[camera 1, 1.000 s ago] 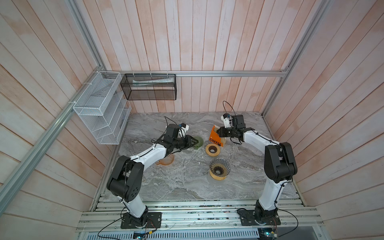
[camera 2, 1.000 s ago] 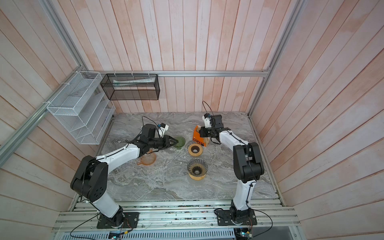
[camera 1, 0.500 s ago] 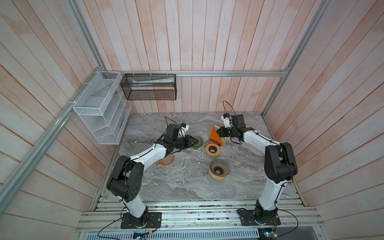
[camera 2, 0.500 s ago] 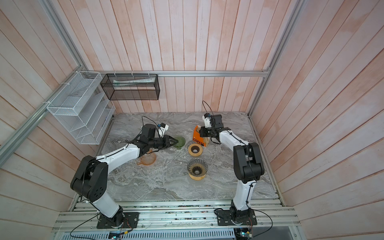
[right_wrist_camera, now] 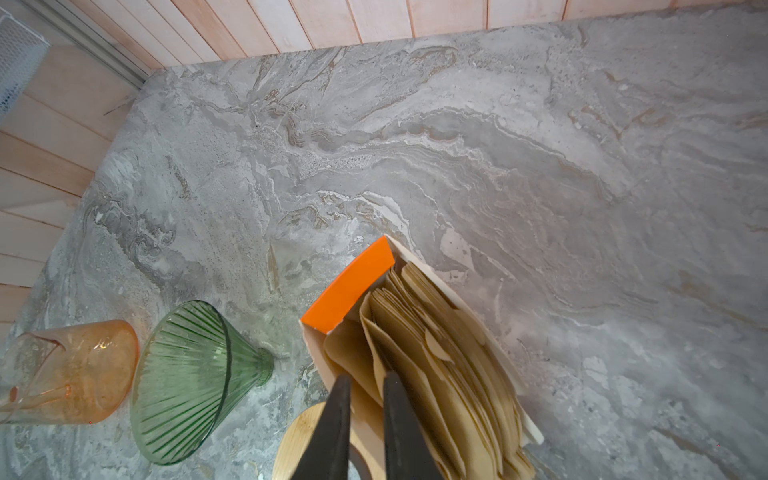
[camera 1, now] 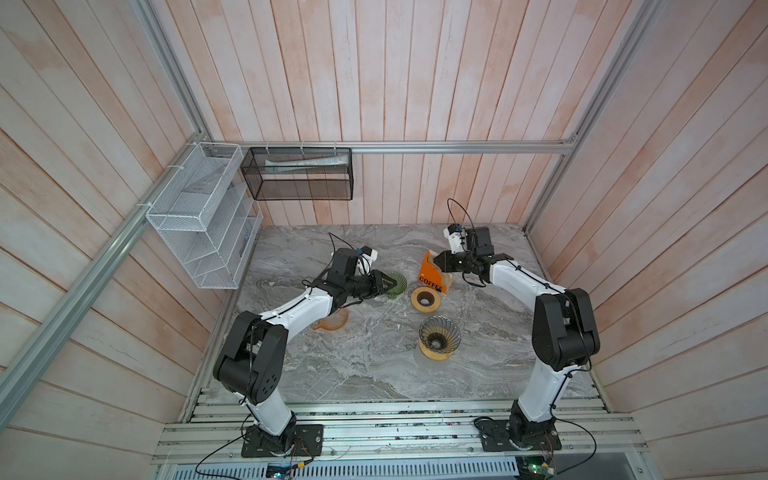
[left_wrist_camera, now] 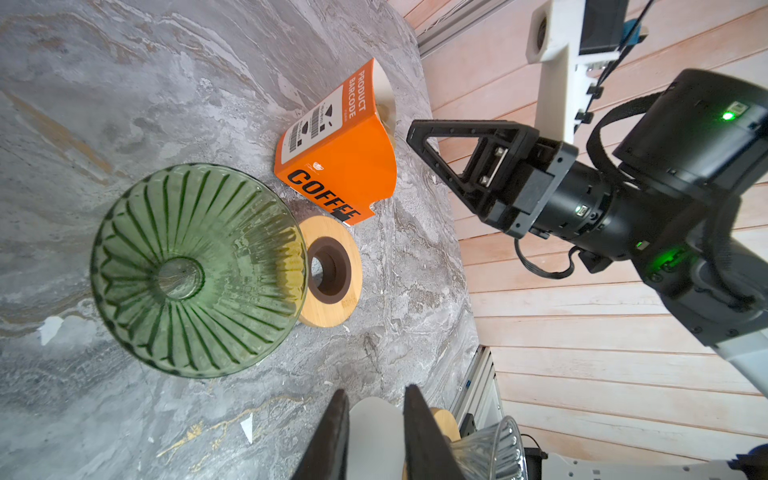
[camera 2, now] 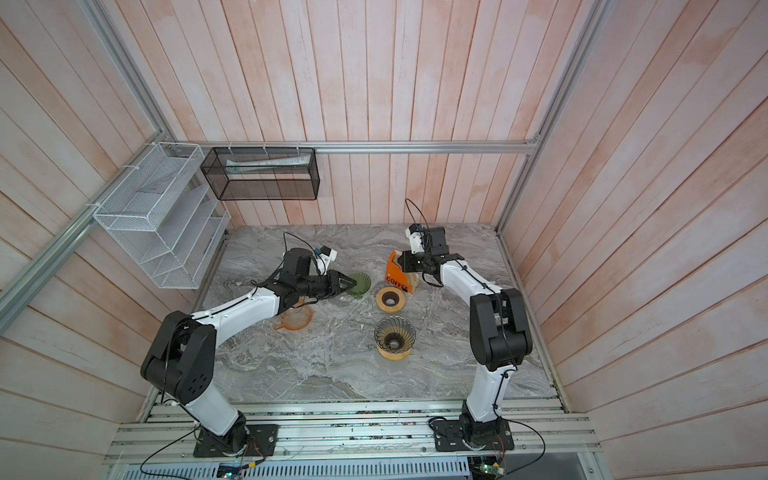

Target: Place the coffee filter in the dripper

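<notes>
right pincer (right_wrist_camera: 368, 376) slightly apart over paper filters (right_wrist_camera: 436, 353) in orange box (right_wrist_camera: 349, 286), left pincer (left_wrist_camera: 376, 390) narrowly apart (nothing in it) by upright green dripper (left_wrist_camera: 195, 270), wooden ring (left_wrist_camera: 345, 307) just beside both

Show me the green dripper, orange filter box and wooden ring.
green dripper (left_wrist_camera: 195, 270), left wrist view, inner wall
orange filter box (left_wrist_camera: 353, 166), left wrist view, orange side
wooden ring (left_wrist_camera: 328, 309), left wrist view, rim
</notes>
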Controlling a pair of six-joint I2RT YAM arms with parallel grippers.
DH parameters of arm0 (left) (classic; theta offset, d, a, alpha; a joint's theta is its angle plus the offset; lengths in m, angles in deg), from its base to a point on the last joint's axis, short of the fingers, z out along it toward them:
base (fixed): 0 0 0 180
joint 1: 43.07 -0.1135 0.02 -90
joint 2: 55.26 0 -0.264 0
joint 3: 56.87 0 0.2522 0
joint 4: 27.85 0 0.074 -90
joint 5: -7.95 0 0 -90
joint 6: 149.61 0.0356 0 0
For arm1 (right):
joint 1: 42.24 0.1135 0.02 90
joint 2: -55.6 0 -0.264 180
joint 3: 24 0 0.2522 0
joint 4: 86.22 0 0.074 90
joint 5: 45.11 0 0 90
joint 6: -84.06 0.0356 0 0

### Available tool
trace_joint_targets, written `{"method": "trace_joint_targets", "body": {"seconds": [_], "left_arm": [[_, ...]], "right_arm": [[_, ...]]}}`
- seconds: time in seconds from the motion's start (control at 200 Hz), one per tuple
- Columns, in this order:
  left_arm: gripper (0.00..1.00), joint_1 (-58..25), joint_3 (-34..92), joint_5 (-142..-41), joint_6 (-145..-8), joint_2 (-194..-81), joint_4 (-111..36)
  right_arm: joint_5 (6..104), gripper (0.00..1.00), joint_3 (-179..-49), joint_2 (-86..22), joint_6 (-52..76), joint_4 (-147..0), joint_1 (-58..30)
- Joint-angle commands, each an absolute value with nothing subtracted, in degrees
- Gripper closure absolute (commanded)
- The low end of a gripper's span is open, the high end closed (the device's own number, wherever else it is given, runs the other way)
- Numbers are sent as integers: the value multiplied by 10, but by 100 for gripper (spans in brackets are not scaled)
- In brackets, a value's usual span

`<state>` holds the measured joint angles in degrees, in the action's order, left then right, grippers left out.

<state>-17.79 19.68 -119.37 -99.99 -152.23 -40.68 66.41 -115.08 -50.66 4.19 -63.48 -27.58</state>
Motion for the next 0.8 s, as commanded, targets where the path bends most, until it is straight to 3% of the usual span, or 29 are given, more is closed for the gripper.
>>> {"method": "trace_joint_targets", "body": {"seconds": [0.0, 0.79], "left_arm": [[73, -181, 187, -1204, -1004, -1525, -395], [74, -183, 186, -1205, -1001, -1529, -397]], "right_arm": [[658, 80, -1168, -512, 35, -620, -269], [640, 82, -1171, -533, 32, -620, -268]]}}
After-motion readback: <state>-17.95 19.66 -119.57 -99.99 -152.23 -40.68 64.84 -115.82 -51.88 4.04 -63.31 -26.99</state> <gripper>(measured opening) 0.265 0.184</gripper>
